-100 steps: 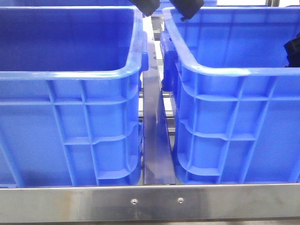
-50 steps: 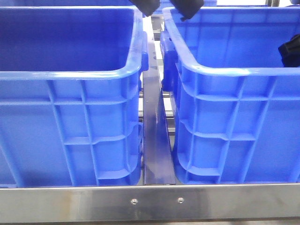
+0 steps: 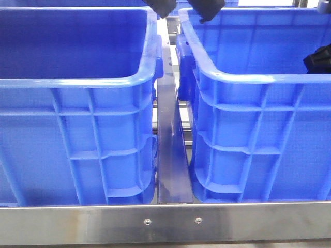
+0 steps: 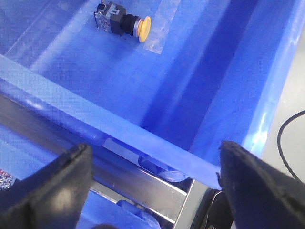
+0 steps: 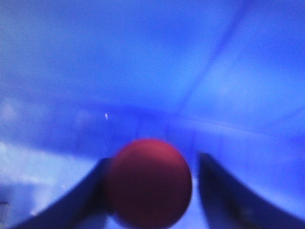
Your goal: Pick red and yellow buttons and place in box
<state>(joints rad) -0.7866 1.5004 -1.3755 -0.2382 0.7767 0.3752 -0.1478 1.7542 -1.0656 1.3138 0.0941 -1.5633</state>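
Crates of blue plastic are seen side by side at the worktop's steel edge (image 3: 170, 222), the left crate (image 3: 77, 82) and the right crate (image 3: 248, 80) parted by a narrow gap. A yellow button (image 4: 143, 27) is shown lying on a crate floor beyond the left claw (image 4: 155, 183), whose fingers are spread wide and empty over the rim. A red button (image 5: 148, 182) is pictured between the fingers of the right claw (image 5: 152, 191), which is opening, blurred against blue plastic.
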